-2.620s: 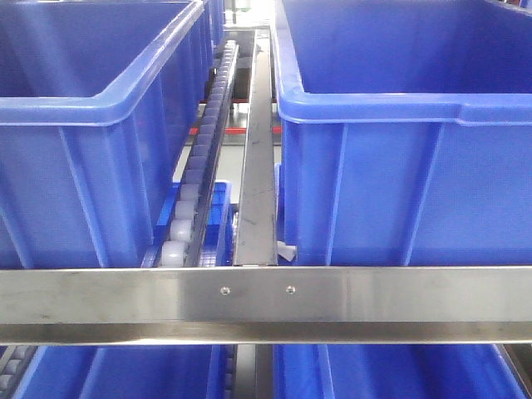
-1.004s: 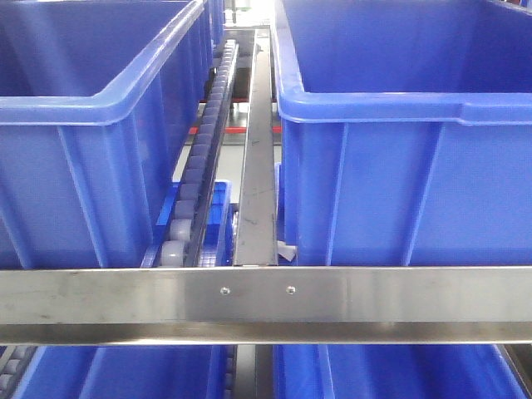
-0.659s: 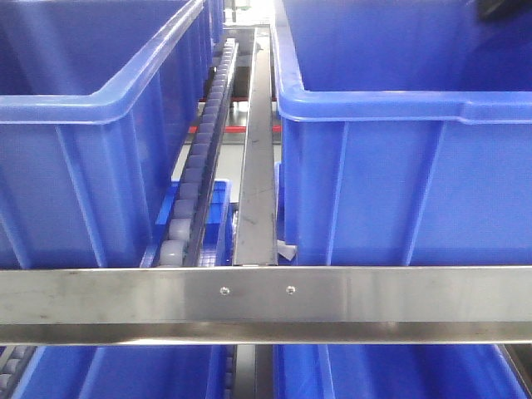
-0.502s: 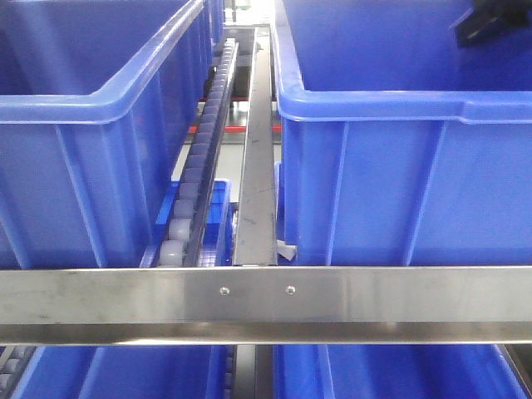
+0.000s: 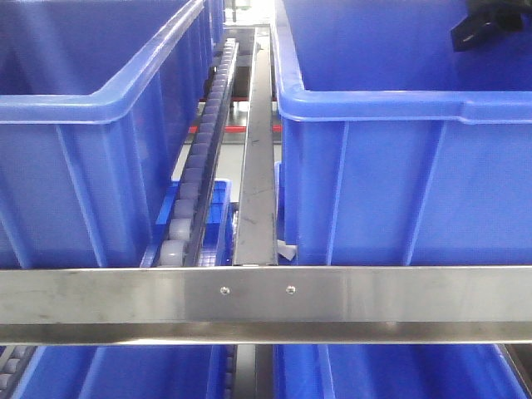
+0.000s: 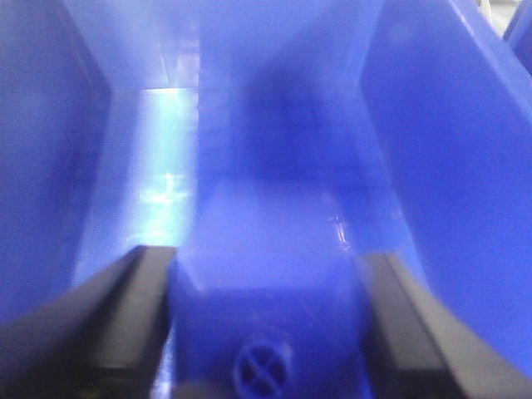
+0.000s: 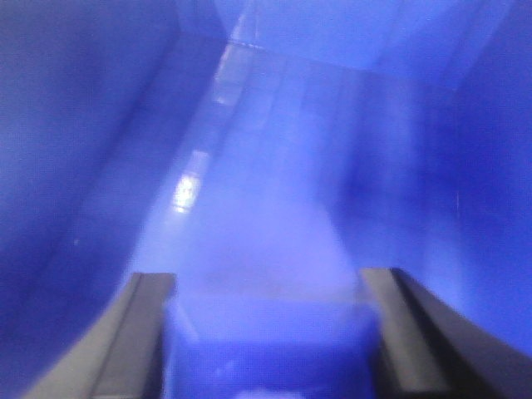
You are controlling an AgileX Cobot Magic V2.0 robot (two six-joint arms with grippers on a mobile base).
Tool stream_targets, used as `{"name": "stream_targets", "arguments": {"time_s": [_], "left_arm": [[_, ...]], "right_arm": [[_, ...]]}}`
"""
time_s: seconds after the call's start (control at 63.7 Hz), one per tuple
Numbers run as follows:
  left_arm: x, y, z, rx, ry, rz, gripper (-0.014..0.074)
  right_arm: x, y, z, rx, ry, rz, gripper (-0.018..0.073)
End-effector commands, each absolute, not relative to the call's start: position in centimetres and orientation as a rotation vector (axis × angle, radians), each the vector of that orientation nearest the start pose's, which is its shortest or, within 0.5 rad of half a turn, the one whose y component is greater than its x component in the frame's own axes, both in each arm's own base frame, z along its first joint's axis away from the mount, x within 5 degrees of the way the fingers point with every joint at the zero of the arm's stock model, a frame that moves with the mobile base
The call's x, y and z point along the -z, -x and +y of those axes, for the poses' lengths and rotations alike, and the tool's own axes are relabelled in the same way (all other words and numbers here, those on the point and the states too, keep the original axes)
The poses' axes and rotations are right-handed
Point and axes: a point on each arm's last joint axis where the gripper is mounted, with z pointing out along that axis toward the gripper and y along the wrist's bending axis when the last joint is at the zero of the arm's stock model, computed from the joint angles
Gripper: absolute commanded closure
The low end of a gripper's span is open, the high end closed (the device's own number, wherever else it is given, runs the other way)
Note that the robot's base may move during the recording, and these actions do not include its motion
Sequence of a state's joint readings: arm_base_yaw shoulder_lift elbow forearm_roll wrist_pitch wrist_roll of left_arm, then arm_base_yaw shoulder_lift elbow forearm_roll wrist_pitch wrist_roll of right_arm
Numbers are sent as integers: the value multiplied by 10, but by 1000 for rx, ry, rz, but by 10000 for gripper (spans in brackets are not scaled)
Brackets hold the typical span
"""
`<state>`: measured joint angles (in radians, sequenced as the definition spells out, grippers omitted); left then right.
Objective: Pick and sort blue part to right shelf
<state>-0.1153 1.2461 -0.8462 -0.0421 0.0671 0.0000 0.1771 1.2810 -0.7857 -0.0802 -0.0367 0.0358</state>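
Between dark fingers (image 6: 125, 324), boxy blue part (image 6: 266, 332).

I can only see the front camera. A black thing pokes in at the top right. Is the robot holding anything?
Observer: Yes. The left wrist view shows the left tool gripping a blue part.
Operator: What does it look like?
Observer: It's blocky, with a round crossed mark on its near face.
Operator: And the other arm?
Observer: In the right wrist view, the right tool has a blurry blue piece filling its gap, with a blue bin wall beside it.
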Motion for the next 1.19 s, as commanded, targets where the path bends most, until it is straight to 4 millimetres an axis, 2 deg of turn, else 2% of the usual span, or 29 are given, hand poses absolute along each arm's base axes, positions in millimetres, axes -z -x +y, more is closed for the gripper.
{"name": "stream_targets", "arguments": {"time_s": [0.0,0.282,0.392,0.439,0.565,0.581,0.643,0.722,0.832,0.973,1.098,1.177], "left_arm": [[-339,-274,-33,124,-59,1820,-29],[-338,-274,-33,99,-92,1837,-27],[-340,-269,-33,104,-86,1846,75],[-342,-265,-32,104,-87,1853,172],[-347,-258,-31,106,-86,1853,467],[-347,-259,-31,106,-86,1851,489],[-348,-259,-31,106,-85,1844,454],[-348,-259,-31,106,-85,1839,457],[-349,-259,-31,105,-83,1838,464],[-353,-255,-23,104,-35,1832,464],[-360,-246,-13,139,66,1797,463],[-362,-237,-10,136,79,1776,463]], "right_arm": [[-321,-277,50,-97,209,1769,-32],[-317,-276,48,-140,135,1825,-29],[-319,-274,48,-165,96,1831,24],[-320,-273,47,-167,94,1827,83],[-326,-269,47,-169,93,1806,385],[-326,-269,47,-169,93,1806,420],[-328,-267,46,-169,93,1801,559],[-330,-267,46,-177,82,1792,522],[-333,-265,43,-180,55,1781,529],[-343,-258,24,-157,-29,1744,529],[-352,-243,5,-104,-87,1700,529],[-351,-230,1,-84,-94,1679,529]]}}
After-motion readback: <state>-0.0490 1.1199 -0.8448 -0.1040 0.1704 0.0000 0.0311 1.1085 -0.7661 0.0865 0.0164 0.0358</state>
